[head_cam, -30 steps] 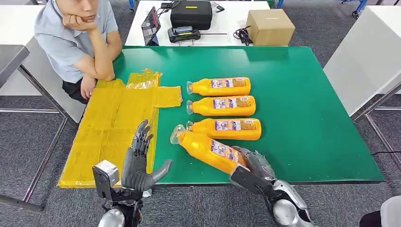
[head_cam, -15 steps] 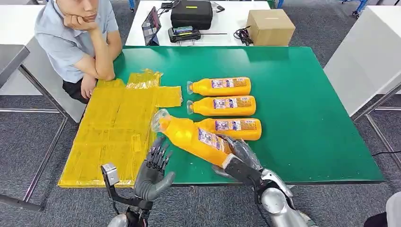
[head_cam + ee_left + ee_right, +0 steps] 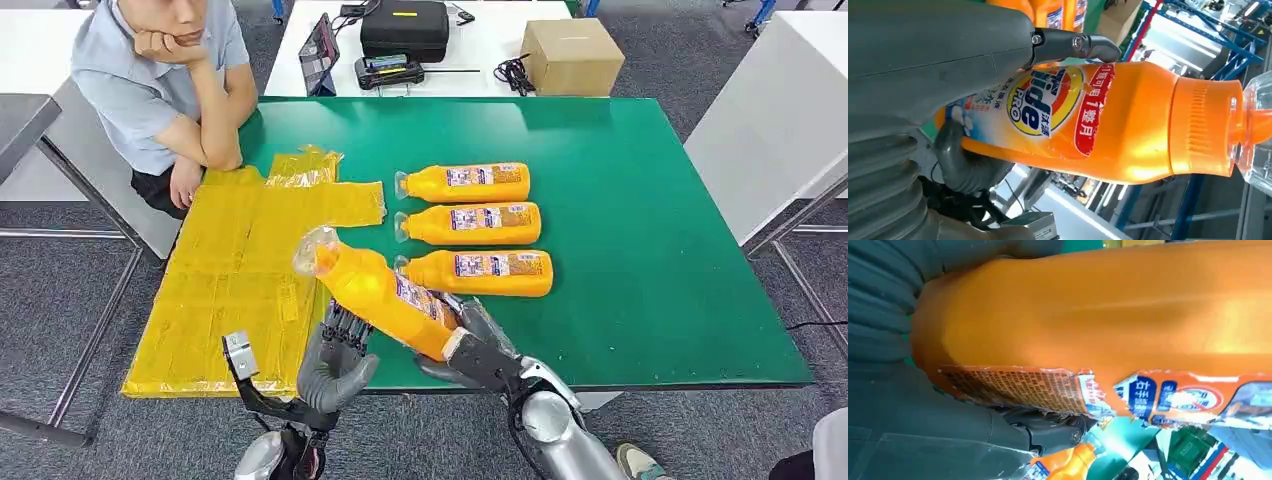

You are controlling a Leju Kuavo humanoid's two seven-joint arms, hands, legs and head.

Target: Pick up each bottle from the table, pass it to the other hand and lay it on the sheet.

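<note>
The held bottle (image 3: 385,297) hung tilted over the table's (image 3: 650,260) near edge, cap toward the yellow sheet (image 3: 230,270), its base grasped by the right hand (image 3: 470,345); the left hand (image 3: 335,360) cupped beneath, seemingly mid-handover, its grip unclear

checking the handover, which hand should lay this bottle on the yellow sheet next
Left. The left hand is already under the raised bottle and sits beside the yellow sheet. The right hand grips the bottle's base, on the side away from the sheet.
</note>
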